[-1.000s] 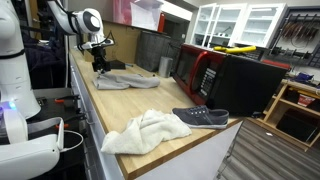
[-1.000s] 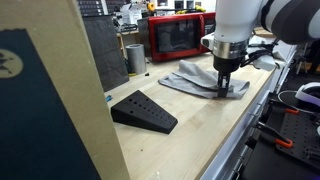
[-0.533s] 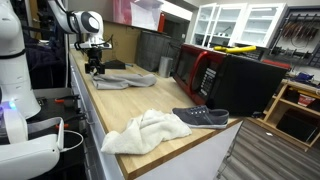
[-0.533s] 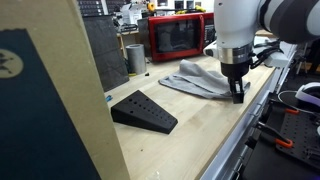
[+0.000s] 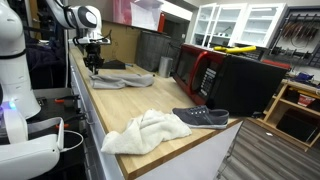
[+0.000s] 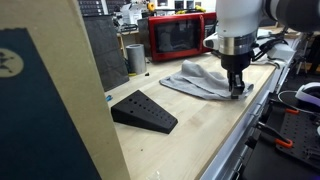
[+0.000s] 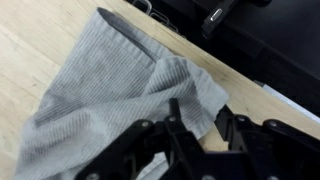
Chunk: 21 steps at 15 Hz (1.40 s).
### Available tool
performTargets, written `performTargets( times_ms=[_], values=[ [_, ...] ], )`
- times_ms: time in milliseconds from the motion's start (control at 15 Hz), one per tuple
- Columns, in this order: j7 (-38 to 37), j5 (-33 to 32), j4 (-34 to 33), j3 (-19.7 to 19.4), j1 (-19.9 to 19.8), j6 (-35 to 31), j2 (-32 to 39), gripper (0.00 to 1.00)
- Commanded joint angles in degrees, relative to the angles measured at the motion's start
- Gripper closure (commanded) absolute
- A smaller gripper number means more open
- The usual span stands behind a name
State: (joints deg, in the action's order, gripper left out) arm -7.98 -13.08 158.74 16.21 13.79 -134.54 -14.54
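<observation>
So the biggest thing here is the long wooden desk (image 5: 120, 105), running from the bottom middle of the frame up to the upper left in an exterior view. The white robot arm (image 6: 240, 20) comes down from the top right of an exterior view and takes up a good chunk of it. At the back of the desk there's a red microwave (image 6: 178, 38) in the upper middle, and in an exterior view a black box-shaped appliance (image 5: 245, 85) sits right of centre. Next is the grey cloth (image 6: 195, 80), lying rumpled and flat on the desk at centre right, just under the arm. In the wrist view the grey cloth (image 7: 100, 90) fills most of the left and middle of the frame, with a folded corner pointing to the top. Lower down in an exterior view there's a crumpled white towel (image 5: 145, 130) at the bottom middle, with a dark grey shoe (image 5: 200, 117) just beside it on the right. A black wedge (image 6: 143, 110) sits left of centre, well apart from the cloth, and a small metal cup (image 6: 135, 57) stands behind it. Smallest bit: the end effector (image 6: 237, 88) hangs at the right edge of the cloth. In the blurry wrist view its fingers (image 7: 175, 120) look somewhat apart, with cloth showing in the gap, and whether they touch it can't be made out.
</observation>
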Motion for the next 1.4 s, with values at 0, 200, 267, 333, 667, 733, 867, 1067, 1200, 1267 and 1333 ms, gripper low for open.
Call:
performTargets(
  times_ms=[0, 200, 267, 333, 667, 733, 867, 1067, 1200, 1267, 1333],
  values=[
    [3.41, 5.56, 0.9, -5.99, -2.49, 1.69, -8.51, 0.3],
    [5.68, 7.25, 0.83, -12.76, -7.38, 3.11, -13.56, 0.08],
    [6.52, 7.0, 0.71, -15.17, -9.75, 3.02, -14.79, 0.02],
    [6.41, 7.18, 0.34, -16.88, -11.66, 2.79, -15.12, 0.0],
    [3.54, 12.33, -4.88, -22.15, -17.83, 2.41, -12.72, 0.0],
    [2.95, 13.85, -5.54, -22.37, -18.24, 2.28, -12.41, 0.0],
    [1.92, 16.83, -6.97, -22.29, -18.53, 2.08, -11.39, 0.0],
    [3.09, 17.13, -5.92, -21.82, -18.97, 1.61, -12.33, 0.0],
    [3.13, 17.24, -6.21, -21.77, -18.95, 1.64, -11.74, 0.0],
    [3.13, 17.24, -6.15, -21.77, -18.96, 1.64, -11.74, 0.0],
    [3.13, 17.24, -6.13, -21.78, -18.99, 1.64, -11.77, 0.0]
  ],
)
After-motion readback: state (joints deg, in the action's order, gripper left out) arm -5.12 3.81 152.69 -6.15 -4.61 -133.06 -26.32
